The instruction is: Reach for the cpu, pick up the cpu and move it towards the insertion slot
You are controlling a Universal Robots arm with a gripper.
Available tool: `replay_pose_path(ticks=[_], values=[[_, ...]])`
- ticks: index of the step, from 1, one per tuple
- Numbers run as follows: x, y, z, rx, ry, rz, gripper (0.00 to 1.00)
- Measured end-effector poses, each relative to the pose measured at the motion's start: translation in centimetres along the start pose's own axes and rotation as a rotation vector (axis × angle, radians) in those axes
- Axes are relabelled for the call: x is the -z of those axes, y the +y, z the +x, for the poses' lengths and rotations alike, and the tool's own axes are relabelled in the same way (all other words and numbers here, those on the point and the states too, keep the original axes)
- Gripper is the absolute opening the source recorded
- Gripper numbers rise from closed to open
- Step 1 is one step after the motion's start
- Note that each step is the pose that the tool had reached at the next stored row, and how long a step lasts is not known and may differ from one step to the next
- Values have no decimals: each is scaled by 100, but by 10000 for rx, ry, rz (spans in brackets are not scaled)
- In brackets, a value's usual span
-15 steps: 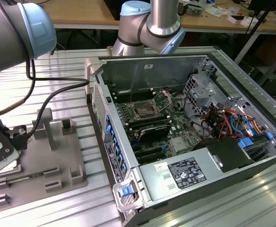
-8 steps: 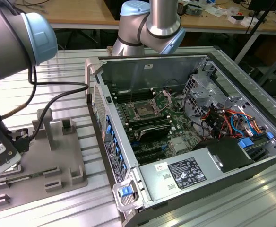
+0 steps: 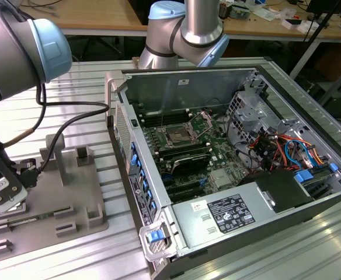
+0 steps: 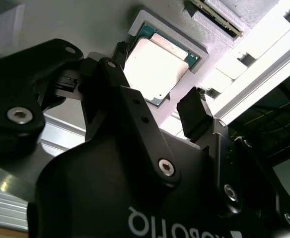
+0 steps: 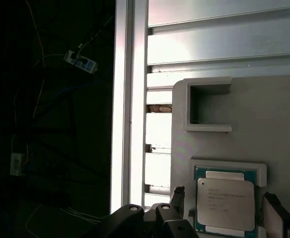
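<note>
Slatted aluminium surface [image 5: 224, 49], grey tray [image 5: 274, 129] — cpu [image 5: 226, 206] lying flat in its recess, fingers [image 4: 194, 114] spread wide either side — holding nothing.

The exterior view is evenly lit, whereas strong glare bleaches the cpu [image 4: 157, 67] top and table rails [image 4: 256, 62] in the second wrist view, leaving the foreground dark.

The exterior view looks down on the whole worktop [image 3: 89, 93] from afar; both wrist views face the cpu [image 5: 226, 204] closely, sharing its tray [image 5: 279, 124]
</note>
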State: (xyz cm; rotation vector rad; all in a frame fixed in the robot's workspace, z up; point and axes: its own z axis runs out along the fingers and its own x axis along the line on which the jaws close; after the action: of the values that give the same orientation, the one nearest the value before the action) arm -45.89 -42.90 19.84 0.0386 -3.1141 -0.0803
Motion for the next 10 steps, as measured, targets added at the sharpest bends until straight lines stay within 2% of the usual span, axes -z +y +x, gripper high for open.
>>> replay_pose_path(ticks=[10], values=[[-55,6,-24,-11,0,1,68]])
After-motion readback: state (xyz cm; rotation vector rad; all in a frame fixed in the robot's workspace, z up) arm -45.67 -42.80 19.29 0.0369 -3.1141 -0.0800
